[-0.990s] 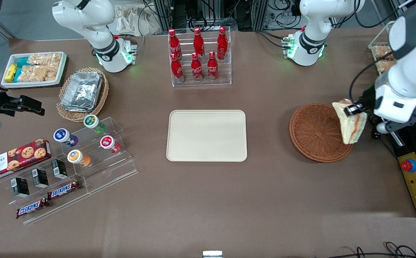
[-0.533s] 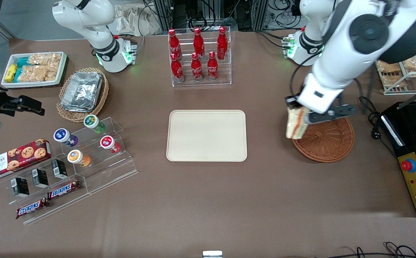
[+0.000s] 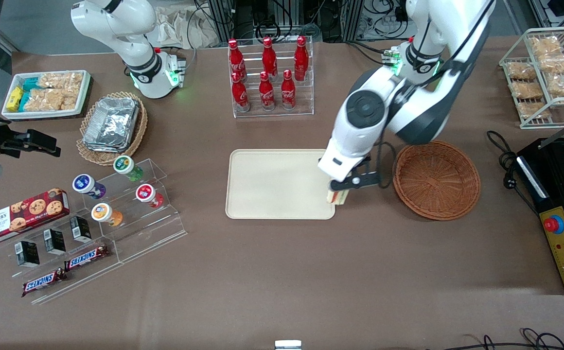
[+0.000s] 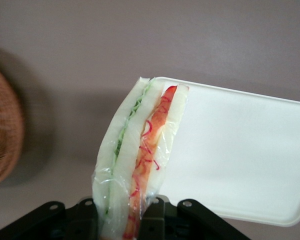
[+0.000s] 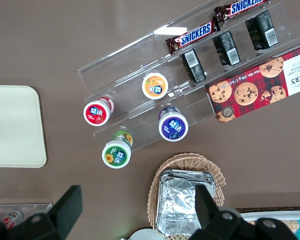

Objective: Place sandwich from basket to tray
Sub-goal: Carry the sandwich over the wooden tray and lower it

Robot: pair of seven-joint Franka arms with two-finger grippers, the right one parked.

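Gripper [image 3: 336, 194] pinching sandwich [image 4: 138, 155] upright over tray [image 3: 272, 184] edge nearest basket [image 3: 436, 180], wedge hanging right at the rim; risks tipping off onto table if let go here, being half off tray.

Working arm [image 3: 398, 109]: glossy white rounded shells showing with dark grey bands at the joints and a dark round cap [image 3: 362, 108] on the elbow. Green light glowing at the base ring [image 3: 420, 65]. A thin black cable is looping beside the wrist. Pincer [image 4: 125, 220]: matte black body, round screw heads showing.
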